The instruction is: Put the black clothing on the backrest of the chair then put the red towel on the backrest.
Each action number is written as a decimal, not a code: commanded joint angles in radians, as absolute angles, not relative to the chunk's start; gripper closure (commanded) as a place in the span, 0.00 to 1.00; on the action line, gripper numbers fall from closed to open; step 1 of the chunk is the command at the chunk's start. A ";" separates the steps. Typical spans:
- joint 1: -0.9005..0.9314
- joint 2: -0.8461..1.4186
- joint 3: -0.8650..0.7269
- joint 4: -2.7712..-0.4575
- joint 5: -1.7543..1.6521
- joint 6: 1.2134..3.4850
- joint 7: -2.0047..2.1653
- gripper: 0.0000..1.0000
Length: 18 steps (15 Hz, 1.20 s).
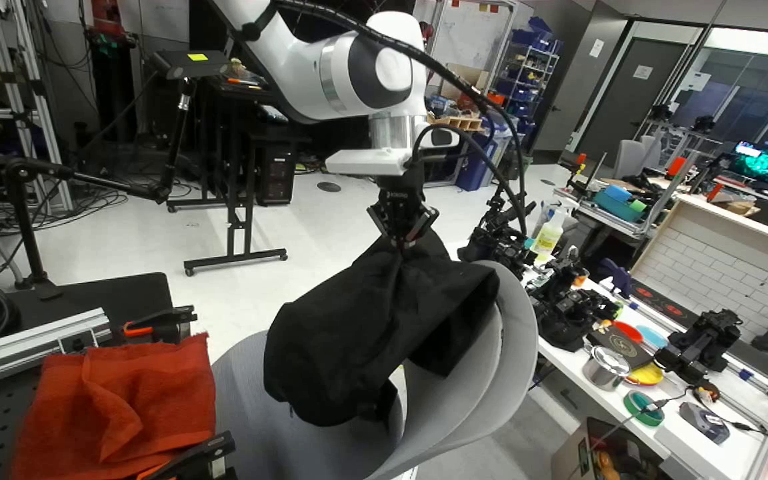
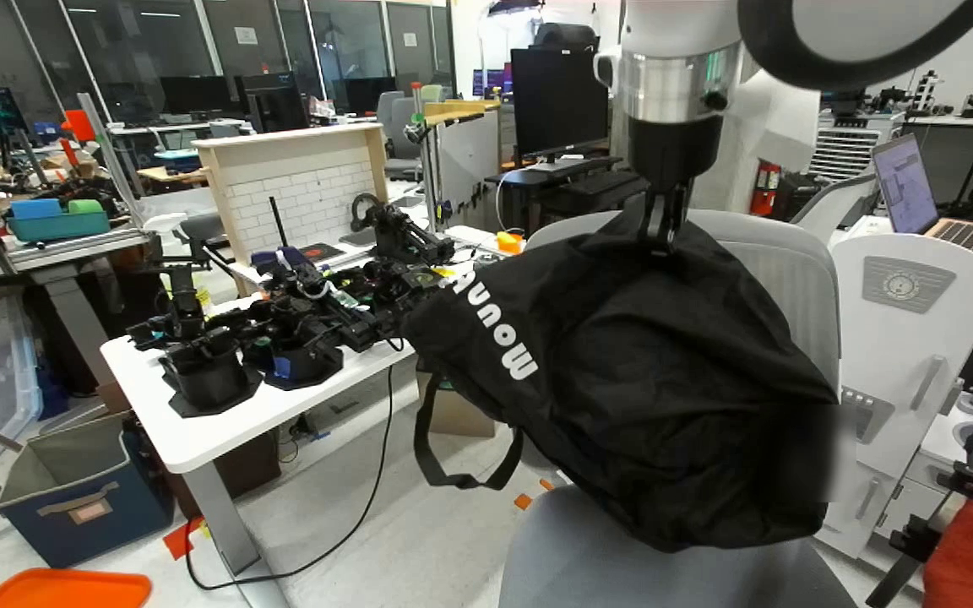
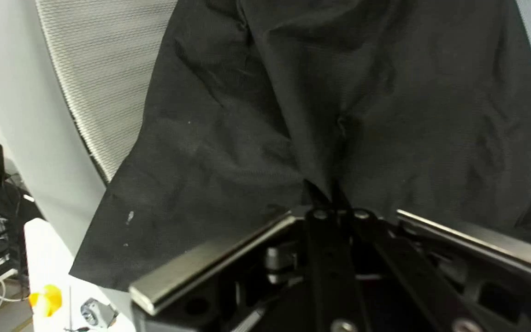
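Note:
The black clothing [image 1: 371,340], with white lettering in an exterior view [image 2: 664,363], is bunched at its top in my gripper [image 1: 404,241]. The gripper [image 2: 662,243] is shut on it near the height of the backrest top. The cloth hangs in front of the grey chair backrest [image 1: 516,333] and down toward the seat. Whether any part lies over the back edge is hidden. The wrist view shows the cloth [image 3: 431,115] below the closed fingertips [image 3: 325,196], with the backrest mesh [image 3: 104,60] beside it. The red towel [image 1: 124,400] lies folded on a black surface; the wrist view does not show it.
The chair seat [image 2: 647,557] is under the cloth. A white table [image 2: 317,397] with black robot arms stands beside the chair. A white toy kitchen [image 2: 900,338] and a laptop [image 2: 917,186] are behind it. Black clamps [image 1: 201,450] sit beside the towel.

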<state>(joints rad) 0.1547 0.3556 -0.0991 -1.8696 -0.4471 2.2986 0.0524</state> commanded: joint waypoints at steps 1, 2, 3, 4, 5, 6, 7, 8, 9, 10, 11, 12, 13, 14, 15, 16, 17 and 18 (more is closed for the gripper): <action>0.121 0.223 -0.088 -1.900 -0.459 2.277 0.059 0.99; 0.109 0.204 -0.087 -1.895 -0.450 2.276 0.053 0.99; 0.094 0.173 -0.087 -1.886 -0.434 2.266 0.045 0.99; 0.078 0.156 -0.086 -1.871 -0.419 2.259 0.034 0.99; 0.057 0.136 -0.087 -1.856 -0.396 2.247 0.020 0.99; 0.038 0.125 -0.089 -1.838 -0.375 2.237 0.007 0.99; 0.019 0.116 -0.091 -1.823 -0.349 2.219 -0.005 0.99; 0.002 0.111 -0.093 -1.809 -0.322 2.200 -0.012 0.99; -0.015 0.109 -0.096 -1.800 -0.296 2.184 -0.014 0.99; -0.031 0.110 -0.099 -1.792 -0.269 2.166 -0.012 0.99; -0.048 0.116 -0.103 -1.785 -0.241 2.156 -0.013 0.99; -0.067 0.128 -0.107 -1.772 -0.211 2.143 -0.018 0.99; -0.086 0.141 -0.114 -1.761 -0.182 2.136 -0.023 0.99; -0.109 0.156 -0.123 -1.745 -0.151 2.130 -0.031 0.99; -0.129 0.168 -0.131 -1.733 -0.122 2.123 -0.041 0.99; -0.152 0.182 -0.141 -1.715 -0.091 2.114 -0.054 0.99; -0.176 0.198 -0.153 -1.687 -0.059 2.099 -0.070 0.99; -0.197 0.213 -0.164 -1.659 -0.032 2.086 -0.083 0.99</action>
